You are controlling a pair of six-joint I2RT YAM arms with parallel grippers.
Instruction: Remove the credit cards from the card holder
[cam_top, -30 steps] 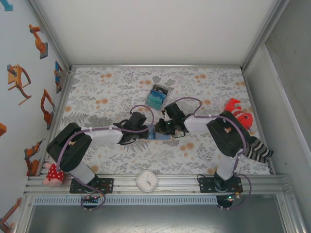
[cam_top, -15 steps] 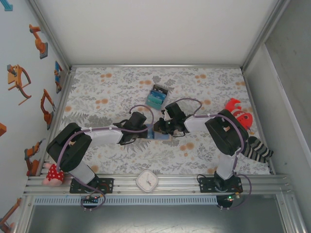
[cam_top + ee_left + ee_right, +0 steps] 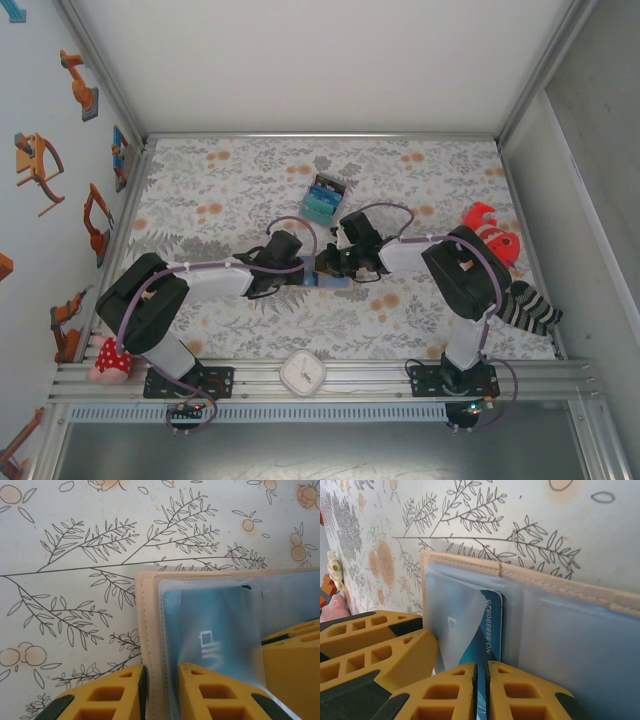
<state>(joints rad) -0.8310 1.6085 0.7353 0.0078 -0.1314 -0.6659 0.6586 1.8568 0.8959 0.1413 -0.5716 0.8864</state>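
The tan card holder [image 3: 322,280] lies open on the floral cloth between my two grippers. My left gripper [image 3: 161,672] is part open astride its tan cover edge [image 3: 149,625] and the edge of the clear sleeve beside it. A blue credit card [image 3: 490,625], printed with a number, sticks partly out of a clear sleeve pocket. My right gripper [image 3: 481,667] is shut on that card's near edge. The same card shows pale blue through the plastic [image 3: 215,630]. From above, the left gripper [image 3: 303,270] and right gripper [image 3: 326,266] almost touch over the holder.
A teal-and-black block [image 3: 322,198] stands behind the grippers. A white clock [image 3: 302,373] sits on the front rail. A red toy [image 3: 490,232] and a striped sock [image 3: 530,308] lie at the right, and a red spotted toy [image 3: 105,360] at the front left.
The right wrist has edged slightly left toward the left gripper. The card holder and the left arm stay where they were.
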